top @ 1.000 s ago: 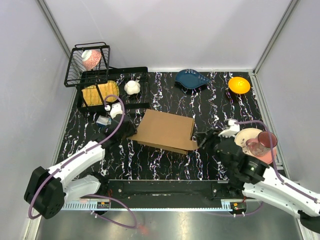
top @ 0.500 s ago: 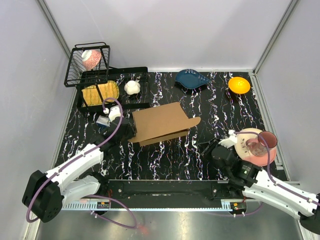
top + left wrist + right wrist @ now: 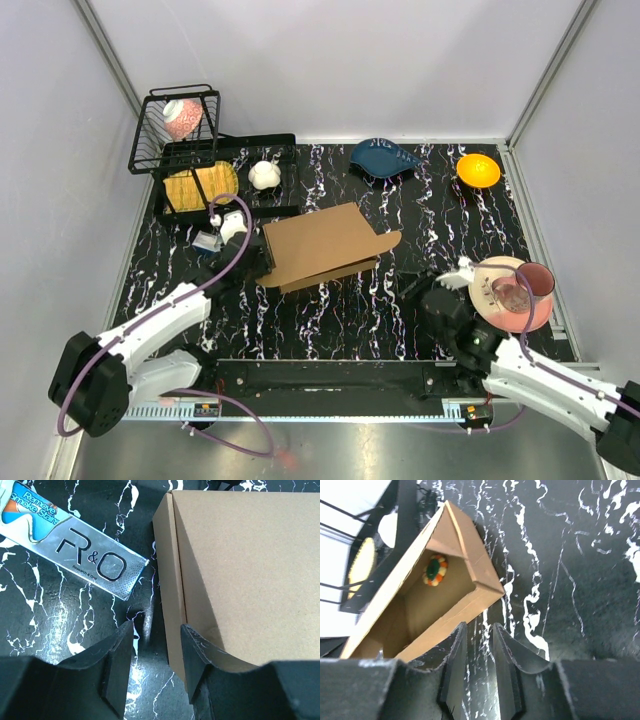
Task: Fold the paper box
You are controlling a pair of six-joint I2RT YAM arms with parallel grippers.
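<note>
Softly, my open left claw (image 3: 156, 635) should pinch the edge of the light, bendy paper box (image 3: 250, 570); my right claw (image 3: 479, 630) is barely open, empty.

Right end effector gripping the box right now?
No, the right end effector is empty, bare table between its fingers, and the paper box lies beyond their tips.

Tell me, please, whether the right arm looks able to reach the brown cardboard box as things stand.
Probably yes. The right tool points at the open end of the brown cardboard box, with only bare black marbled table between them. It holds nothing.
</note>
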